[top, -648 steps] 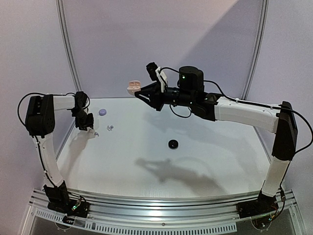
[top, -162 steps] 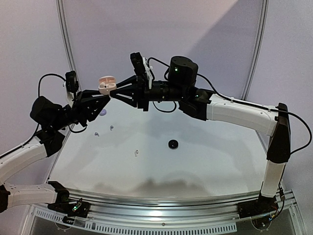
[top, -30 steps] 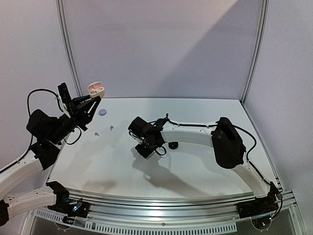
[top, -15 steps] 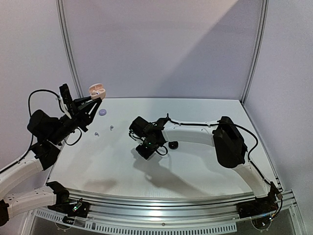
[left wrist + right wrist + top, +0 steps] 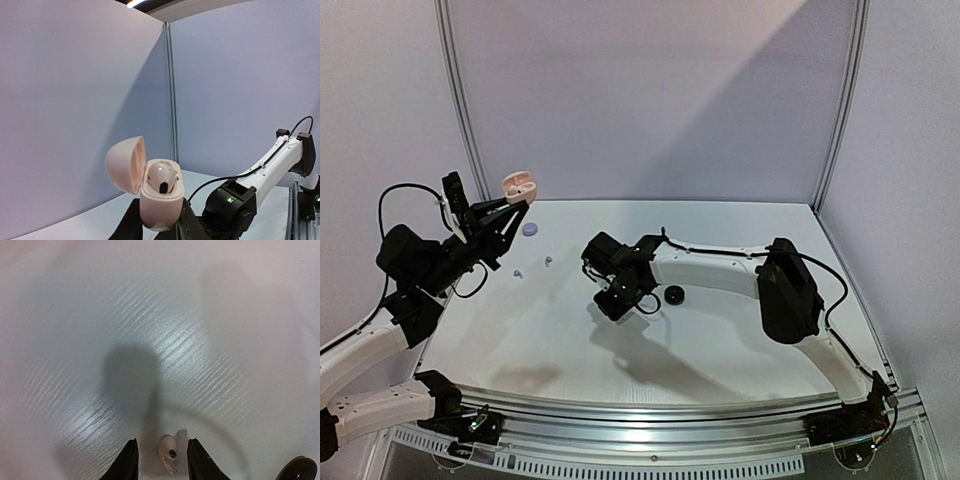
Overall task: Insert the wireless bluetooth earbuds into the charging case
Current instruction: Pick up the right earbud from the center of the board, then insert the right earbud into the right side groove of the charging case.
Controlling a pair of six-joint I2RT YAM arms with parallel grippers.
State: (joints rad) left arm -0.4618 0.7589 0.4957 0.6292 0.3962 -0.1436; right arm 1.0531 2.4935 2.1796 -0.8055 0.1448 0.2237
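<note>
Right hand (image 5: pixel 161 444) slightly leftward, astride earbud (image 5: pixel 168 452)

The top external camera sits high behind the arm bases (image 5: pixel 470 425), looking forward and down across the whole white desk (image 5: pixel 720 340) to the wall panels (image 5: pixel 650 100). It stands far off.

The left wrist camera looks along the left end effector (image 5: pixel 159 220), tilted upward and very near the open charging case (image 5: pixel 160 200). The right arm (image 5: pixel 270 167) lies beyond it. Both also show in the overhead view.

The right wrist camera faces straight down, close above the desk. The right end effector (image 5: pixel 160 460) is at the frame's bottom edge, around an earbud (image 5: pixel 168 452). The black round case (image 5: pixel 300 469) at its corner also shows in the overhead view.
</note>
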